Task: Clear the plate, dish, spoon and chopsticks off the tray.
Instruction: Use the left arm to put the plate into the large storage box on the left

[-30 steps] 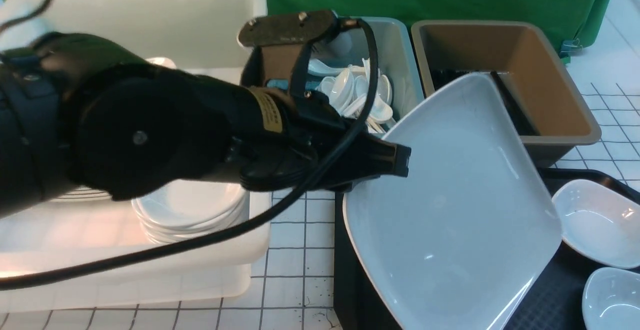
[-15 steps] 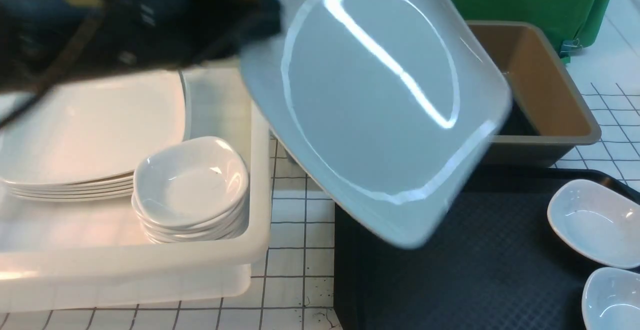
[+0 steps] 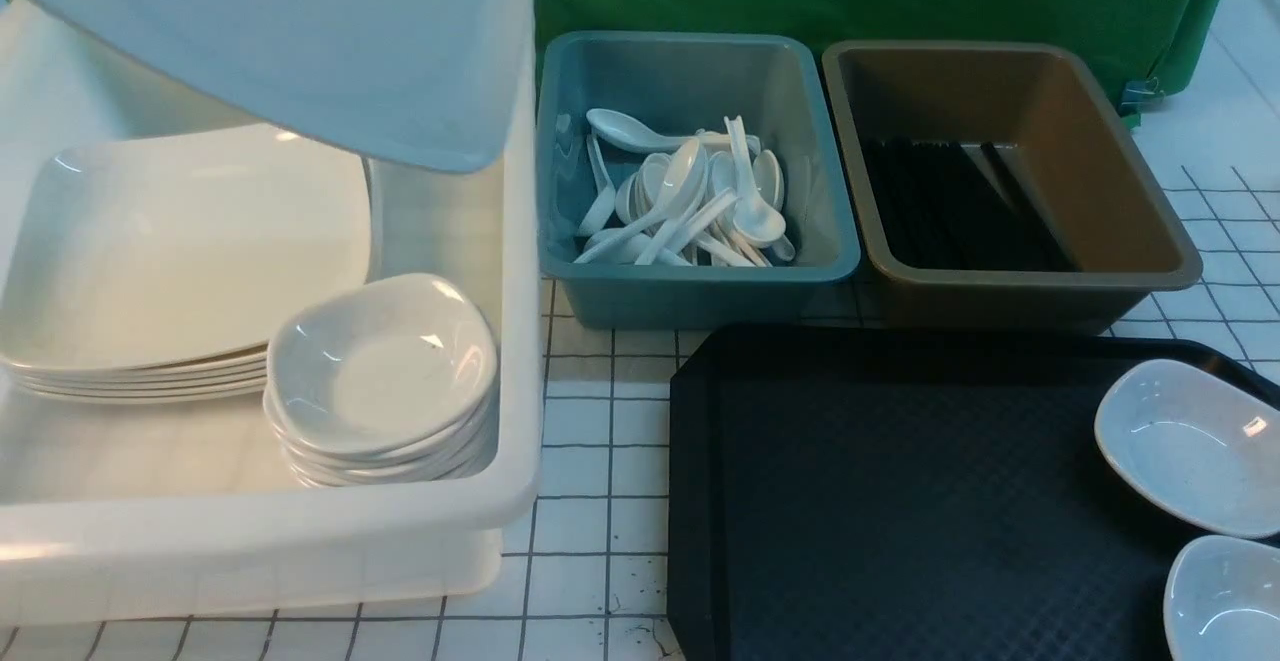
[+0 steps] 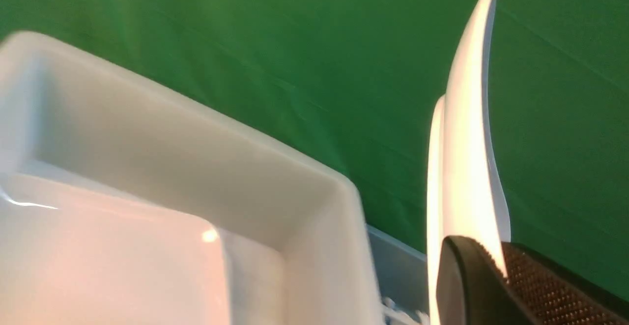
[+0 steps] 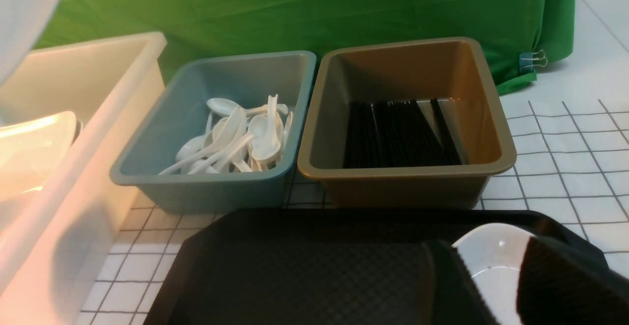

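Left gripper (image 4: 484,261) pinches the plate (image 3: 300,41) by its rim, high over the white bin (image 3: 520,341) at left — next, I'd say, lower it flat onto the plate stack (image 3: 180,251) — right gripper (image 5: 491,266) parted, empty.

White plate (image 3: 300,41) hangs aloft; black tray (image 3: 880,491) carries two small dishes (image 3: 1190,446).

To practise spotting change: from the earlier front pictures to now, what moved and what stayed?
The large white square plate, still clamped in the left gripper, swung up and leftward off the black textured tray to above the white plastic tub. Two small white dishes stayed on the tray.
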Tool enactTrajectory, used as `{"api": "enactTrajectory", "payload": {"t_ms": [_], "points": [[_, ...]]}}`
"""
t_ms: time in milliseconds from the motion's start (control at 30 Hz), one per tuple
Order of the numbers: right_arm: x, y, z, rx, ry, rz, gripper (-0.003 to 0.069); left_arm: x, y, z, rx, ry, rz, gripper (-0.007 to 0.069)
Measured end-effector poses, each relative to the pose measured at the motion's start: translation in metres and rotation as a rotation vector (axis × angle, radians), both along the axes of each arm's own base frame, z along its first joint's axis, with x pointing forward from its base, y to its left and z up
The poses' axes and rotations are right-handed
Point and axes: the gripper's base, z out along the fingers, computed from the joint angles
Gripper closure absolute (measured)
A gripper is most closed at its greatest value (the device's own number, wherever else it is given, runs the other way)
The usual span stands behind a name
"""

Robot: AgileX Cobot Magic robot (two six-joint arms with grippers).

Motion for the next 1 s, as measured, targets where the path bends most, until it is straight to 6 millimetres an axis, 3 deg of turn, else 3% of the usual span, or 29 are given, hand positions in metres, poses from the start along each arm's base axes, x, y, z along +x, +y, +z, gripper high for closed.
{"api": "enactTrajectory", "payload": {"t_ms": [233,400,667,1000], "points": [[0.000,0.000,0.000,0.000,0.000,0.000,0.0420,0.015,0.064,-0.021,-0.024,0.083,0.215,0.0605],[0.000,0.000,0.000,0.000,0.000,0.000,0.0420,0.034,0.094,-0.046,-0.086,0.149,0.216,0.0600],[0.000,0.000,0.000,0.000,0.000,0.000,0.0419,0.074,0.119,-0.099,-0.151,0.271,0.186,0.0600],[0.000,0.000,0.000,0.000,0.001,0.000,0.0419,0.102,0.138,-0.153,-0.223,0.399,0.215,0.0601]]}}
